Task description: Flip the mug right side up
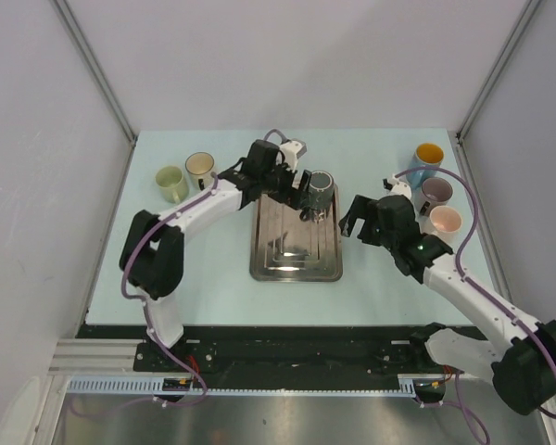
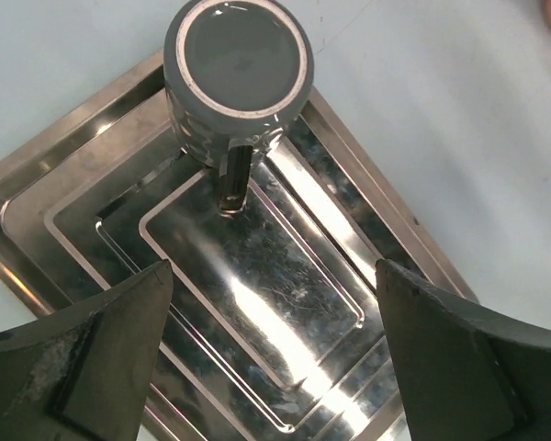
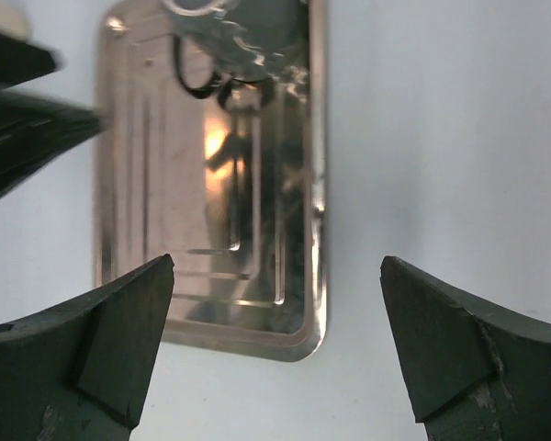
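Note:
A dark grey mug [image 1: 320, 190] stands upside down at the far right corner of the metal tray [image 1: 292, 255]. In the left wrist view its flat base [image 2: 237, 57] faces up and its handle [image 2: 234, 175] points toward my fingers. My left gripper [image 1: 301, 197] hovers just left of the mug. In its own view the left gripper [image 2: 275, 358] is open over the tray [image 2: 257, 276], with nothing between the fingers and the mug ahead of them. My right gripper [image 1: 354, 218] is open too, right of the tray; its view shows the right gripper [image 3: 275, 349] above the tray's near corner [image 3: 294, 331].
A green mug [image 1: 171, 183] and a cream mug [image 1: 200, 168] stand upright at the back left. A blue mug [image 1: 426, 159], a purple mug [image 1: 436, 193] and a pink mug [image 1: 445, 221] stand at the back right, close behind my right arm. White walls enclose the table.

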Tool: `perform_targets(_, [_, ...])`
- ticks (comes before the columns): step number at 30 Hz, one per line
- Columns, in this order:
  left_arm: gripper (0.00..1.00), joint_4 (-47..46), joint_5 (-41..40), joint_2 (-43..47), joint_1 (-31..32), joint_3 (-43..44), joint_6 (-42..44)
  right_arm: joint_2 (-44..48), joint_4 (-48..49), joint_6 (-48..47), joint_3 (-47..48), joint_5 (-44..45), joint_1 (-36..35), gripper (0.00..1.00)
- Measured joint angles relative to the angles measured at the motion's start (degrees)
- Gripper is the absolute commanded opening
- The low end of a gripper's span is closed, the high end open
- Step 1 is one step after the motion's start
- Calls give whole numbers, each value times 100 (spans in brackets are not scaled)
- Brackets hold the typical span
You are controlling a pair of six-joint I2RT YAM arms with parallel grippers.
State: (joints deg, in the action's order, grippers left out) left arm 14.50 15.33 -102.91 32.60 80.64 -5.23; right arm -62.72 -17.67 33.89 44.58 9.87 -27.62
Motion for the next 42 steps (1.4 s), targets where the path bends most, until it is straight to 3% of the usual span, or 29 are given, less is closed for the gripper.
perform_targets(6, [94, 702, 24, -1202, -28, 1244, 549, 616, 111, -249, 0, -2, -479, 100])
perform_targets(18, [81, 1823, 52, -2745, -125, 3333, 1128, 800, -74, -398, 0, 175, -754, 100])
perform_targets(26, [72, 2155, 7, -2920, -83, 3617, 1370, 802, -190, -393, 0, 177, -785, 100])
perform_targets(42, [66, 2337, -31, -3187, 166, 3915, 1534, 894, -457, -348, 0, 273, -791, 100])
